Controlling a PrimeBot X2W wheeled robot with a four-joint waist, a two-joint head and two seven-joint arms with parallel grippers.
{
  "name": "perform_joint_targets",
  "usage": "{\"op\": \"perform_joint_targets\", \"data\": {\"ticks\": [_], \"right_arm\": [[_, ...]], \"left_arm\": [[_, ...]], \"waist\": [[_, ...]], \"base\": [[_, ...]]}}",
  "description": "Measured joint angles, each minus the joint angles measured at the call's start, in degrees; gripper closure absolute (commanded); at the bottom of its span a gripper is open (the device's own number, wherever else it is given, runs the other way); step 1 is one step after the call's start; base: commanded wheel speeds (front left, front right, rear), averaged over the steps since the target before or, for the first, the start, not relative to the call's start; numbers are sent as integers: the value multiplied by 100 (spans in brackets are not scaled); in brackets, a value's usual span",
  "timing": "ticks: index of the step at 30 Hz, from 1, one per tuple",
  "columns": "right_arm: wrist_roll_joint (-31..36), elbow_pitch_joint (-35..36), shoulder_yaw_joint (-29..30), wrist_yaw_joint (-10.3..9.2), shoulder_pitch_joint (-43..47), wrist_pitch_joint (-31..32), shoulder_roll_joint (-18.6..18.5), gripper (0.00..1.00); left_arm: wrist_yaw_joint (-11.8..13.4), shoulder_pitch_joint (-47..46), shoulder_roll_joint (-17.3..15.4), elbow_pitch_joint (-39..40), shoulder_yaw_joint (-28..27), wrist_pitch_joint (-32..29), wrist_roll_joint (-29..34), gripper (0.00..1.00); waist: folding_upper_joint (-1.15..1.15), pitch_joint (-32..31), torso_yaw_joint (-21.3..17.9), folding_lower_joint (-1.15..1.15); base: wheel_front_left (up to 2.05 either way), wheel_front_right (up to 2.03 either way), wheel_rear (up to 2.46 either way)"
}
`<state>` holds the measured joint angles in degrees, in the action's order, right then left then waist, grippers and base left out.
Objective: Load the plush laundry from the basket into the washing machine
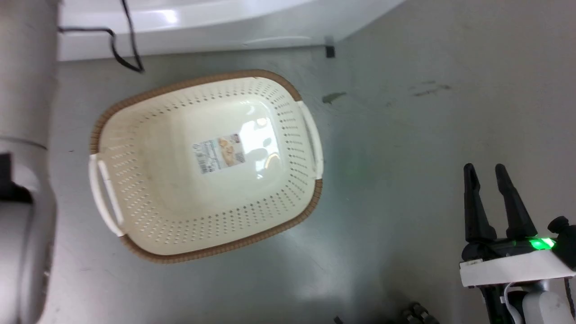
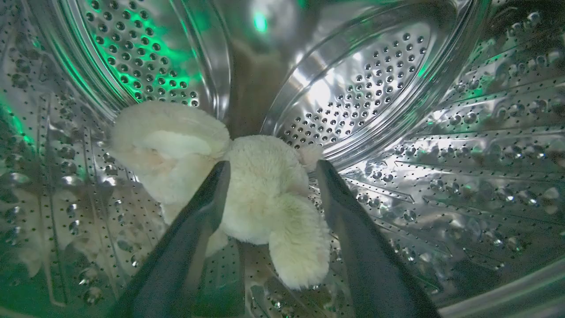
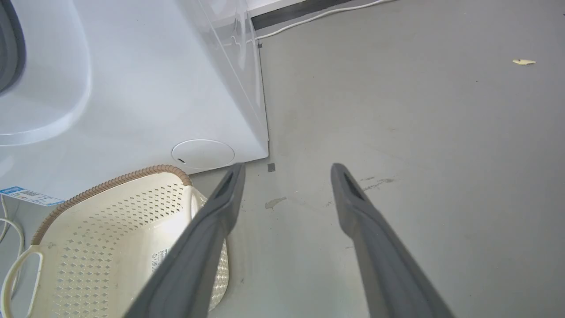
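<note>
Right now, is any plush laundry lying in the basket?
No, the basket shows just its label sticker on a bare floor, while the plush laundry lies in the drum of the washing machine.

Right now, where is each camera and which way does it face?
Head view: on head, facing down at the basket; right pincer, left arm.
Left wrist view: inside the washing machine, facing the plush laundry; left pincer open.
Right wrist view: facing floor beside the machine; right pincer open.
Shared: head and right wrist show the basket.

Right pincer (image 3: 287, 167) spread above grey floor (image 3: 419, 132) — basket (image 3: 110, 221) just beside washing machine (image 3: 145, 88).
</note>
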<state>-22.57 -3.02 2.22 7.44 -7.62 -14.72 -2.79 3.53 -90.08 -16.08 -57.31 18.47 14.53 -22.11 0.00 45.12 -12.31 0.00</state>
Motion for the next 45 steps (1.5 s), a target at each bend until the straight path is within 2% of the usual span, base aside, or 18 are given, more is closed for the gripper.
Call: {"op": "perform_joint_targets", "data": {"ticks": [11, 27, 37, 45], "right_arm": [[207, 126, 181, 0, -47, 238, 0, 0], [344, 131, 324, 0, 241, 499, 1, 0], [342, 85, 318, 0, 531, 592, 0, 0], [252, -22, 276, 0, 743, 605, 0, 0]], "left_arm": [[110, 1490, 278, 1014, -247, 15, -31, 0], [137, 3521, 625, 1648, -420, 15, -67, 0], [231, 4779, 664, 2291, -545, 15, 55, 0], [185, 5677, 621, 2962, -631, 16, 71, 0]], "waist": [[0, -609, 390, -1], [0, -1823, 823, -1], [0, -2655, 981, -1], [0, -3184, 1071, 0]], "base": [[0, 0, 0], [0, 0, 0], [0, 0, 0], [0, 0, 0]]}}
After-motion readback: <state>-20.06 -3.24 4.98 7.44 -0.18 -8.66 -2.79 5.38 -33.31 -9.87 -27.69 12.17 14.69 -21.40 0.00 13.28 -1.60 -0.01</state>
